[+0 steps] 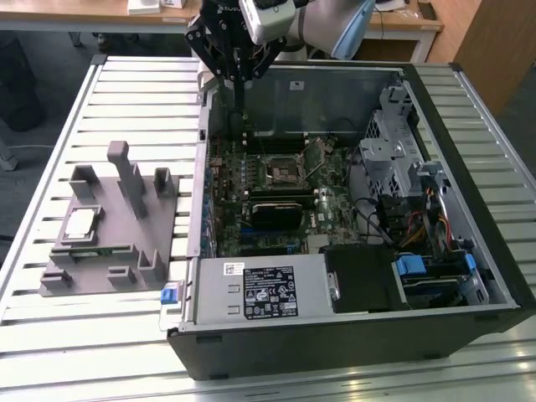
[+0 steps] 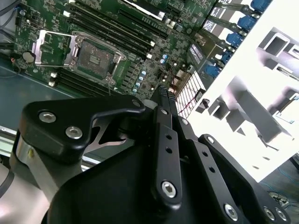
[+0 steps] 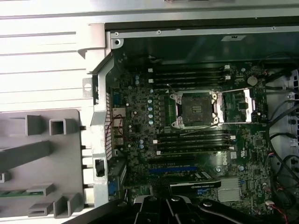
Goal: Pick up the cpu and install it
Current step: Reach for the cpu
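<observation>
One end effector [image 1: 239,105] is hovering above the open computer case [image 1: 335,352], fingers pressed together on nothing, while the cpu [image 1: 81,221] is lying on the grey fixture [image 1: 117,239].

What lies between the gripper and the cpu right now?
In the exterior view, the computer case's side wall, a strip of slatted table and the grey fixture's upright posts separate the gripper from the cpu.

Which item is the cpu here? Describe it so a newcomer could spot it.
Beside the open computer case, on the exterior view's left, a grey plastic fixture lies flat. The cpu rests on it: a small, flat, pale silver square among plain grey posts.
</observation>
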`<state>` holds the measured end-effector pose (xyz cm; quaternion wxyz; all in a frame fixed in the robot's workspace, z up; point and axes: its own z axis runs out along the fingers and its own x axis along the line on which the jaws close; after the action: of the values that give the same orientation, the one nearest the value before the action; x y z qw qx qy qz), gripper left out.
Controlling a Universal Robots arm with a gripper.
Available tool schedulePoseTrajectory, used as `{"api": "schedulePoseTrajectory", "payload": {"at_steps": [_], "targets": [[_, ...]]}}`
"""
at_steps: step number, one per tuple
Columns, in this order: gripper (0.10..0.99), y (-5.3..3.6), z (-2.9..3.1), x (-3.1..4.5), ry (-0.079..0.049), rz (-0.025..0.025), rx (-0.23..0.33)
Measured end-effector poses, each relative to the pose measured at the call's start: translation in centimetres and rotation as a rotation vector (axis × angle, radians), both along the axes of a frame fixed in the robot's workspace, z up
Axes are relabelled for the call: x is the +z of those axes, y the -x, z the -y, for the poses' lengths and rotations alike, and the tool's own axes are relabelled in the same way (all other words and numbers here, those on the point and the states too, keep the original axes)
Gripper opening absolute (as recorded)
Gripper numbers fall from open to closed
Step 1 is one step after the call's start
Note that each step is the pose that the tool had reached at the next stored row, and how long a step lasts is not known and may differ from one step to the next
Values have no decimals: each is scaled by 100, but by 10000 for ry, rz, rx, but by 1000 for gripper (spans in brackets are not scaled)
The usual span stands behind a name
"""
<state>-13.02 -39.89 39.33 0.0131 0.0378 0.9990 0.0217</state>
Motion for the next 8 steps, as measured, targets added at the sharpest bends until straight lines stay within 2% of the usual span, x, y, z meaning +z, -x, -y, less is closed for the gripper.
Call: {"api": "schedulePoseTrajectory", "payload": {"at_steps": [8], "targets": [[106, 83, -1, -1, 0, 0, -1]]}}
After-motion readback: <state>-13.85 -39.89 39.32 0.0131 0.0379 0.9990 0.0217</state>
